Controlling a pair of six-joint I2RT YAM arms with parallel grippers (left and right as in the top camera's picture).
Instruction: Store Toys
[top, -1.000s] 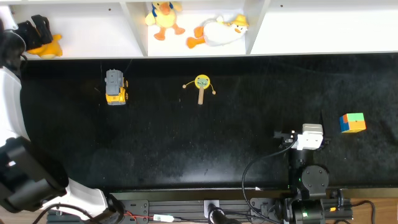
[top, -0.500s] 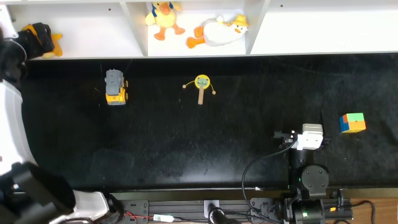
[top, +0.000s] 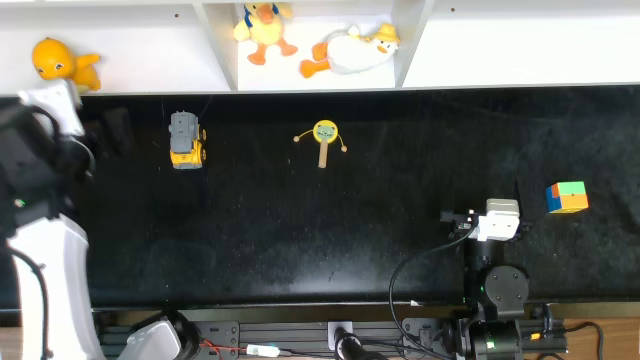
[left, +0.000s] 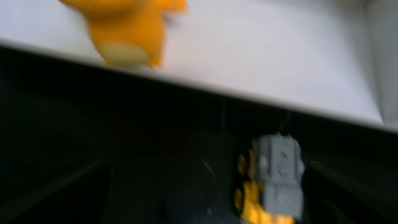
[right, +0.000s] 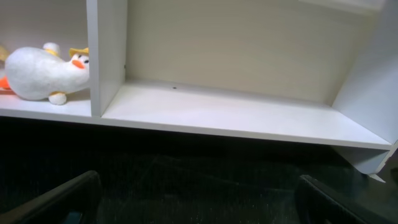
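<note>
**Left claw free at the shelf lip, three toys to go**

Your left claw (left: 208, 164) is spread wide with nothing in it. It hangs over the counter (top: 300, 230) at the upper left of the top view, just short of the shelf (top: 150, 80) edge. The orange toy (top: 60, 62) sits in the shelf's left bay, apart from the claw, so I'd call that one stored. The middle bay has the yellow duck (top: 265, 25) and the white goose (top: 355, 48) side by side (that's the crowded bay).

On the counter, the toy truck (top: 185, 138) is just right of the left claw, the rattle (top: 325, 135) is upper centre, and the colour cube (top: 566, 197) is far right.

The right claw (right: 198, 180) is parked lower right, fingers wide and empty, facing the shelf's right bay.

My read: the truck goes to the left arm because it's nearest. The cube suits the right arm for the same reason.
</note>
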